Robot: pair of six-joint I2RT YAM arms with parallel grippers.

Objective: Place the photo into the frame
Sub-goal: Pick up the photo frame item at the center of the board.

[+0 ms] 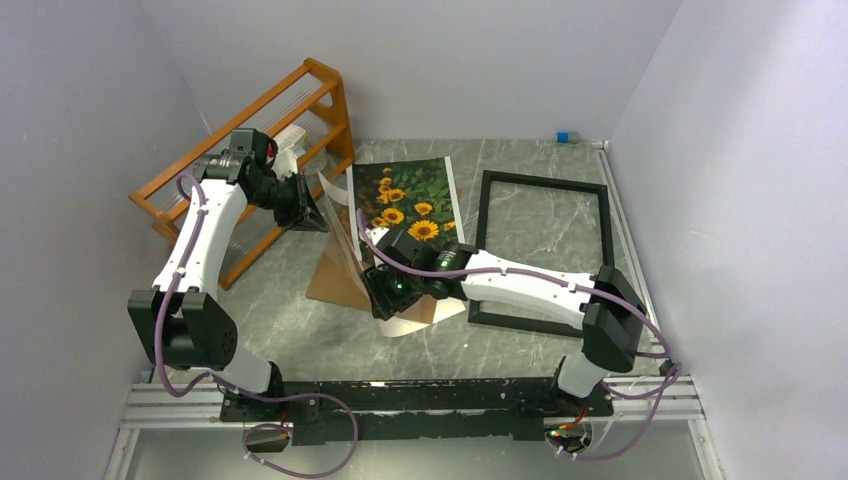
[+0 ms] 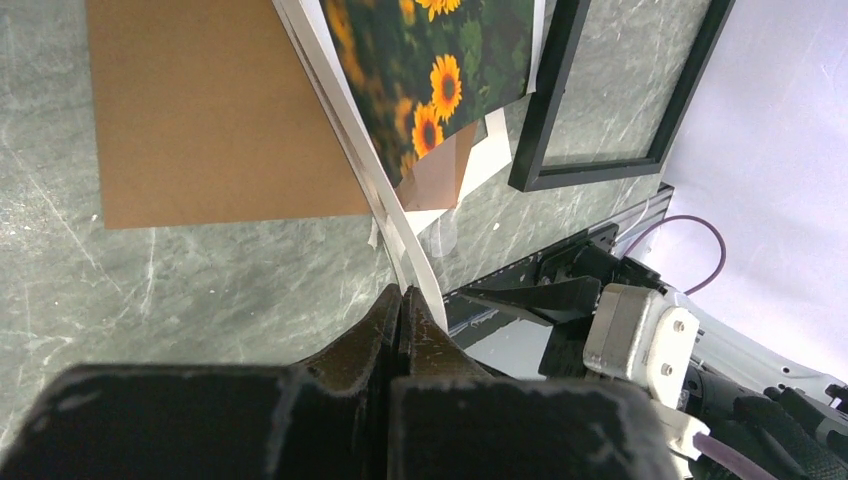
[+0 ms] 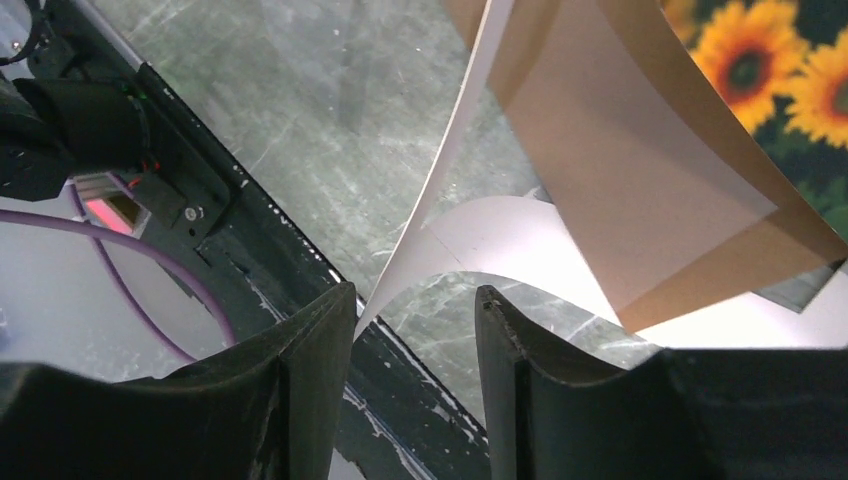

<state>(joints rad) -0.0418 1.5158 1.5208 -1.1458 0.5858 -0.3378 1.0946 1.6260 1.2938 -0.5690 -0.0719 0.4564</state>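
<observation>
From above: one photo (image 1: 410, 195) lies far-middle on the table (image 1: 300, 340), one black frame (image 1: 543, 250) just right of it, one orange rack (image 1: 250, 160) far left. Left wrist: the left gripper (image 2: 402, 296) is pinched tight on one white mat (image 2: 345, 100). Right wrist: the right gripper (image 3: 415, 300) gapes wide, the mat's edge between its fingers (image 3: 300, 380) unclamped, one brown board (image 3: 620, 190) beyond.

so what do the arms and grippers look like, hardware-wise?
Left arm and right arm match: white link shells, black joint housings, purple cables looped alongside. Left gripper and right gripper are matte black, each with two wedge-shaped fingers. A green light shows on the right wrist.
</observation>
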